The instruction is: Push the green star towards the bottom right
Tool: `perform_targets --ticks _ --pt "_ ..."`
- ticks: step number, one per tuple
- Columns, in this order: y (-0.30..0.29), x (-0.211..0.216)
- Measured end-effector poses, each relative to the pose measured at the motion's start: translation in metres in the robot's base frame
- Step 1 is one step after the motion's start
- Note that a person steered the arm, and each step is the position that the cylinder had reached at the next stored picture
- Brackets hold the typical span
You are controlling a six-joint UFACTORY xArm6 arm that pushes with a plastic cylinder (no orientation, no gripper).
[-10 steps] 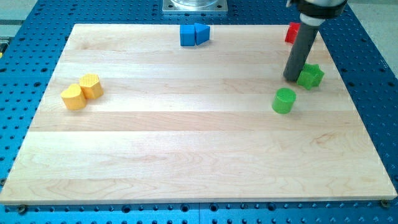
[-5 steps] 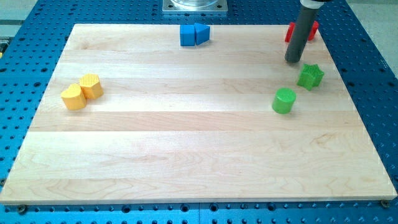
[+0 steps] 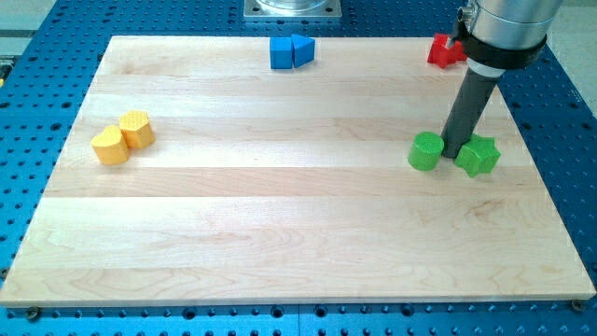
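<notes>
The green star (image 3: 478, 156) lies on the wooden board (image 3: 280, 205) at the view's right, a little above mid-height. My tip (image 3: 455, 154) rests on the board just left of the star, touching or nearly touching it. The green cylinder (image 3: 426, 151) stands just left of my tip, so the tip sits in the narrow gap between the two green blocks. The dark rod rises from there towards the view's top right.
A red block (image 3: 441, 50) lies at the top right, partly behind the arm. A blue cube (image 3: 282, 52) and a blue wedge (image 3: 302, 49) touch at the top middle. Two yellow blocks (image 3: 123, 136) sit together at the left. The board's right edge is near the star.
My tip went up towards the red block, then came back down to the star's left. The green star has moved down and slightly right. The green cylinder has not moved.
</notes>
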State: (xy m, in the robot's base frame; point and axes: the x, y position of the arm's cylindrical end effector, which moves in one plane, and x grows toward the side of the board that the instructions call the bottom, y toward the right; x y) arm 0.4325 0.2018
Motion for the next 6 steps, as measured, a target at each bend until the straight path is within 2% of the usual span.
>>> perform_targets --ticks 2,3,4,5,6 --pt "0.013 -0.029" --pt "0.015 0.034" --pt "0.015 0.055" --pt "0.026 0.034" --pt "0.049 -0.032"
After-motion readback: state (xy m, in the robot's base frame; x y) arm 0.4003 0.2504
